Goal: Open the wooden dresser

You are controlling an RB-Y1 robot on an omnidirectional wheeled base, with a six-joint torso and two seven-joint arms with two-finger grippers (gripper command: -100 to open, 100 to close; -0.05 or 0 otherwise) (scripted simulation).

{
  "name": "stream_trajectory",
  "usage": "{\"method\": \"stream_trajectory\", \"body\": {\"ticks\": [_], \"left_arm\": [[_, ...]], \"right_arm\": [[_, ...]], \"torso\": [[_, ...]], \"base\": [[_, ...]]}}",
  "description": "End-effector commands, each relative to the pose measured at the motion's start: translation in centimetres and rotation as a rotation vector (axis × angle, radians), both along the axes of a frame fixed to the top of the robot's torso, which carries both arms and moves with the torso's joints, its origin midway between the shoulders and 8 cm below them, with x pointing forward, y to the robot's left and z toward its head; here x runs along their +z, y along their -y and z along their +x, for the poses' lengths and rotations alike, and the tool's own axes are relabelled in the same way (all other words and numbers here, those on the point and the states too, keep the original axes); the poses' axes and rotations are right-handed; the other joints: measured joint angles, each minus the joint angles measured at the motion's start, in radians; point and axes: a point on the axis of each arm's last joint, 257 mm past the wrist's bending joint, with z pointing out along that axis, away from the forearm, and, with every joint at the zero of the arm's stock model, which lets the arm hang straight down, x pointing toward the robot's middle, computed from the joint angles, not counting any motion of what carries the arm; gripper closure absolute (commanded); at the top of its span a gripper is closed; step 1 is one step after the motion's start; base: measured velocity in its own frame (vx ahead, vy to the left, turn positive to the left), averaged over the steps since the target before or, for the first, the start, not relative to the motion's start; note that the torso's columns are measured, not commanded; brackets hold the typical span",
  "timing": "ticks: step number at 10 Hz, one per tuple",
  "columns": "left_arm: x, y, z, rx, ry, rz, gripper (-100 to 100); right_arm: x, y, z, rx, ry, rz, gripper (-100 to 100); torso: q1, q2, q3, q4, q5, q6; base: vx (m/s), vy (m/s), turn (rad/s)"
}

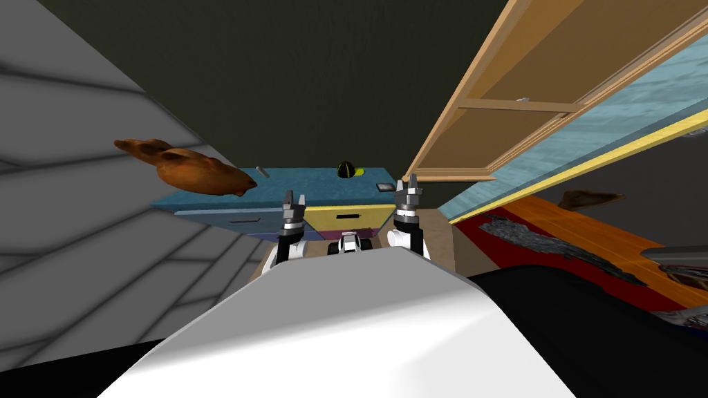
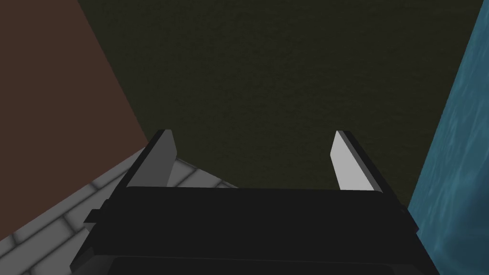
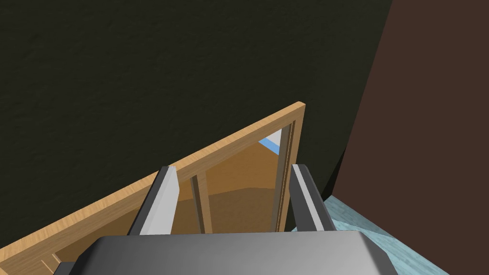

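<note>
**A:** Your target is the low dresser (image 1: 304, 181) with the blue top and the blue-grey, yellow and purple drawer fronts. No wood grain shows on it. It stands against the dark wall, straight ahead of you.

**B:** Treat it as stiff and heavy, I'd judge. The body should stay put while a drawer slides straight out. Take hold at the small dark slot handle (image 1: 343, 216) in the middle of the yellow drawer front (image 1: 370, 214). The blue-grey drawer front (image 1: 207, 218), toward the dresser's end on your left, carries one like it. Those handles look slim, so you'll want a thin, square bite, and a crooked pull could jam the drawer.

**A:** Your left pincer (image 1: 294, 199) hangs in front of the dresser, about where the blue-grey and yellow fronts meet. Its blades are spread wide and hold nothing. Your right pincer (image 1: 409, 185) is up by the dresser's top corner on your right, also spread wide and empty. It looks toward a light wooden frame (image 3: 239, 138) beside that end of the dresser, so I'd say it isn't aimed at a drawer.

**B:** Mind the dresser's top. A black-and-yellow round thing (image 1: 346, 170), a small dark flat thing (image 1: 384, 186) and a short grey rod (image 1: 263, 171) lie there, and a jerky tug may set the round one rolling. A brown lumpy object (image 1: 200, 171) sits above the dresser's other end; you can't tell whether it touches.
</note>
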Motion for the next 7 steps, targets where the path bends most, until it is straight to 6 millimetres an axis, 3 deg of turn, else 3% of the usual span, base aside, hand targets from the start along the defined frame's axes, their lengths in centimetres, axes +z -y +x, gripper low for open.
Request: {"method": "stream_trajectory", "body": {"ticks": [1, 6, 7], "left_arm": [[-2.8, 0.3, 0.9, -0.007, -0.057, 0.003, -100], [-7.6, 1.0, 2.4, -0.018, -0.154, 0.006, -100], [-7.6, 1.0, 2.4, -0.018, -0.154, 0.006, -100]], "right_arm": [[0.0, 0.0, 0.0, 0.0, 0.0, 0.0, 0], [0.0, 0.0, 0.0, 0.0, 0.0, 0.0, 0], [0.0, 0.0, 0.0, 0.0, 0.0, 0.0, 0]], "torso": [[0.0, 0.001, 0.0, 0.0, 0.0, 0.0], [0.001, -0.001, 0.0, -0.003, 0.002, 0.001], [0.001, -0.003, -0.001, -0.005, 0.003, 0.001]], "base": [[-0.032, -0.062, 0.03], [-0.025, -0.044, 0.029], [-0.025, -0.033, -0.002]]}}
